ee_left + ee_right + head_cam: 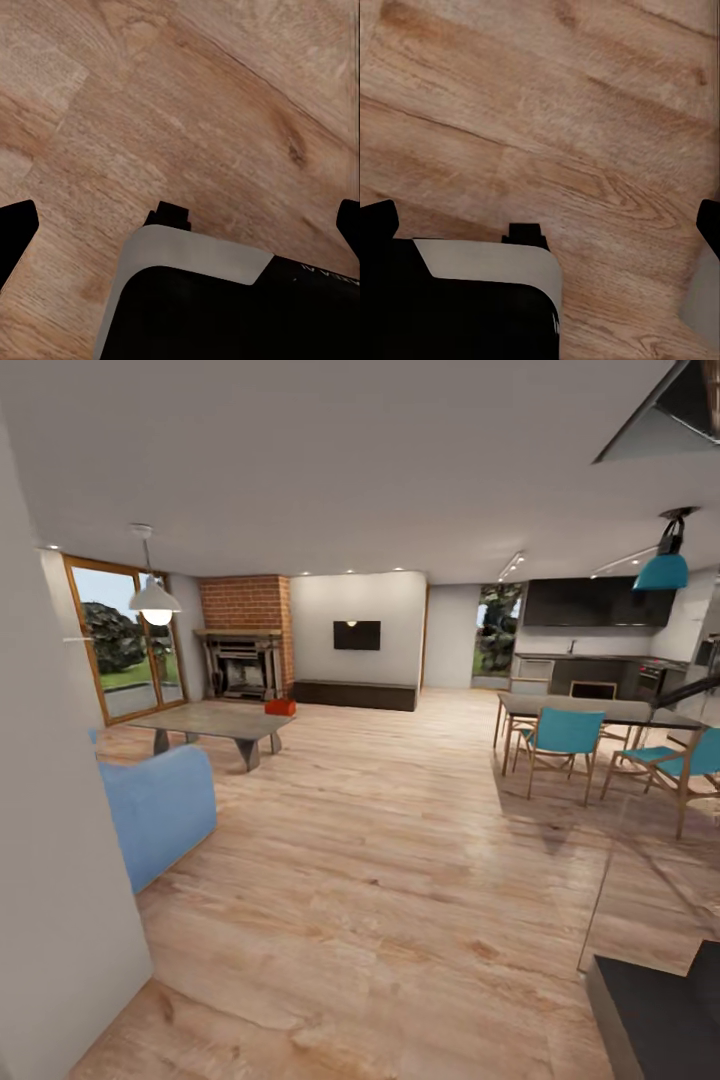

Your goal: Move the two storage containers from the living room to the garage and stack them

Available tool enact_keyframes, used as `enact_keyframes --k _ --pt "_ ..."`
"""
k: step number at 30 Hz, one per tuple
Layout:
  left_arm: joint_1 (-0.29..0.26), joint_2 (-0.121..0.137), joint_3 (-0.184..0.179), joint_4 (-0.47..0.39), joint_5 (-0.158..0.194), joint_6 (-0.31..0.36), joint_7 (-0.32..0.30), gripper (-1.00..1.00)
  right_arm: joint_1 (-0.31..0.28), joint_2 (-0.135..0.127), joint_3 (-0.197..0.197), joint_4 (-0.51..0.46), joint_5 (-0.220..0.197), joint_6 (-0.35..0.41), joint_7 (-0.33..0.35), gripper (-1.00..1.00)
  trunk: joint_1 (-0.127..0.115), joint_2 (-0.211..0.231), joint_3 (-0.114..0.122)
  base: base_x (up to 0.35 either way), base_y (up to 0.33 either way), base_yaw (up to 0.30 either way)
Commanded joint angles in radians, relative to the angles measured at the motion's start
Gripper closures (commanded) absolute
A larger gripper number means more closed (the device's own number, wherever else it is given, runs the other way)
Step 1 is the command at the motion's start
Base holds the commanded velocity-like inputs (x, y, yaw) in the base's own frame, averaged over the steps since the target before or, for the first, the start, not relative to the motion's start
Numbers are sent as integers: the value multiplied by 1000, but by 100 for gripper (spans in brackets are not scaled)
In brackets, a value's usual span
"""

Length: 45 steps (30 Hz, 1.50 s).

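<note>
My head camera looks forward from standing height across the wood floor toward the far brick chimney and television, all well away. Each wrist camera points straight down, close above those same planks, which every view shares, with my base's edge below.

You've got a blue sofa near left, a grey coffee table beyond it, and a white pendant lamp hanging above. Far right, teal chairs sit around a dining table under a teal lamp.
</note>
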State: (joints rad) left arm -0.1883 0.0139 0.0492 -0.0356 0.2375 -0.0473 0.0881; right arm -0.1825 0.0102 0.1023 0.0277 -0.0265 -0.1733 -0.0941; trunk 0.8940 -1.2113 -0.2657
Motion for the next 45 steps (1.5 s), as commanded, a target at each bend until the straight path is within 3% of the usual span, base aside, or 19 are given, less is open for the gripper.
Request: enact_keyframes --k 1,45 --pt "0 0 4 0 2 -3 1 -100 -2 1 8 3 -3 -4 -4 -100 1 -1 -1 329 0 -293" --pt "0 0 4 0 4 -3 1 -100 -2 1 8 3 -3 -10 -6 -100 1 -1 -1 330 0 -56"
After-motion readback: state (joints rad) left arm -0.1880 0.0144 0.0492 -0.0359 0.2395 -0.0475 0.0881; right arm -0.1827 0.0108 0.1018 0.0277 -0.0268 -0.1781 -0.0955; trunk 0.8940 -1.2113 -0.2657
